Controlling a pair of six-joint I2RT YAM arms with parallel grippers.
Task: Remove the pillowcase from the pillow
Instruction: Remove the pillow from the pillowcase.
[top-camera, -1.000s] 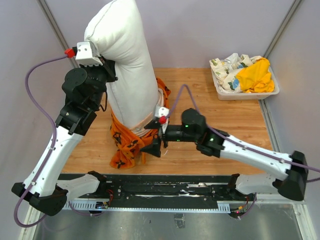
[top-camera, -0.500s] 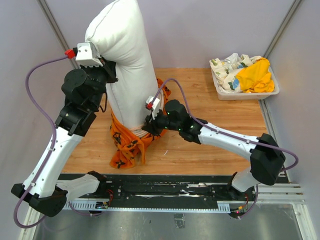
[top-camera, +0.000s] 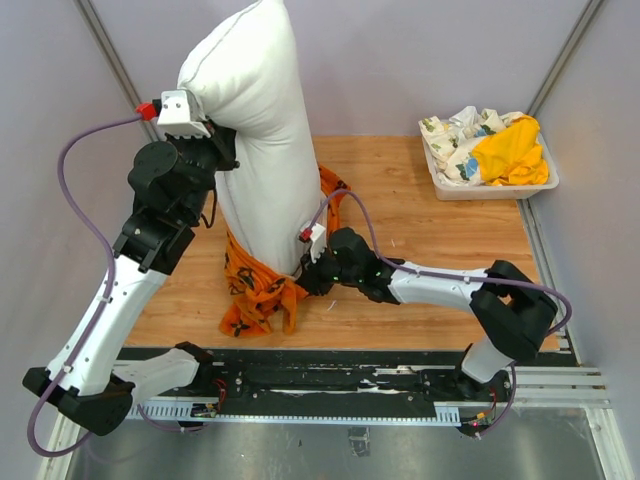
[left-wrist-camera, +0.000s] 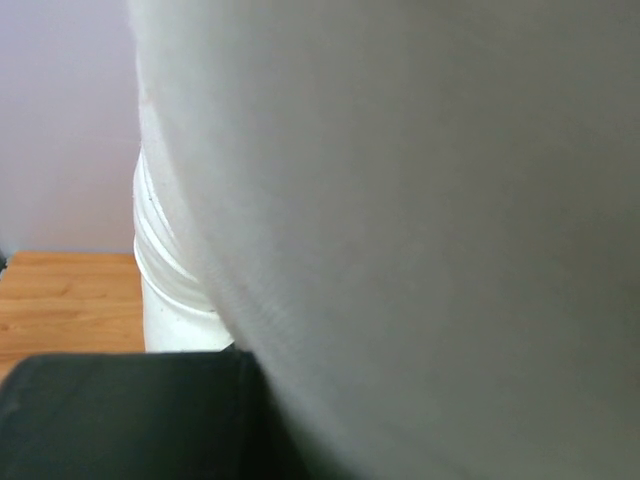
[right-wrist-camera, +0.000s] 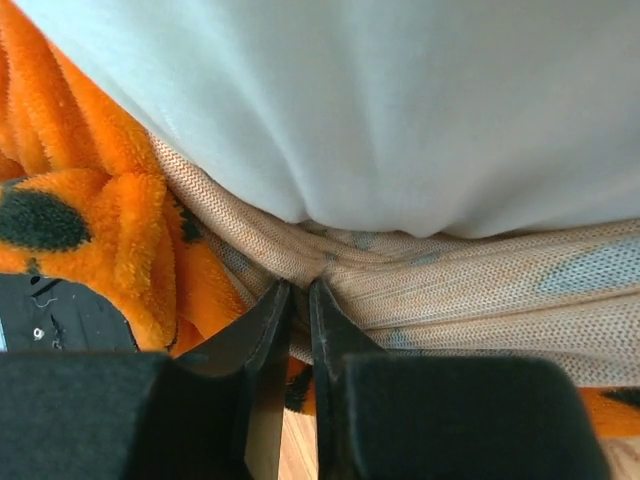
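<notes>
Pillow (top-camera: 255, 120) pinched upright by left gripper (top-camera: 222, 150) so right gripper (right-wrist-camera: 298, 288), nipped nearly closed on pillowcase (top-camera: 255, 292) hem, can strip it downward.

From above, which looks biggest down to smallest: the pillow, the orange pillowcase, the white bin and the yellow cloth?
1. The pillow, though it stands up nearer the camera.
2. The pillowcase and the white bin look alike; the pillowcase is bunched and partly hidden, so no ranking.
3. The yellow cloth.
</notes>
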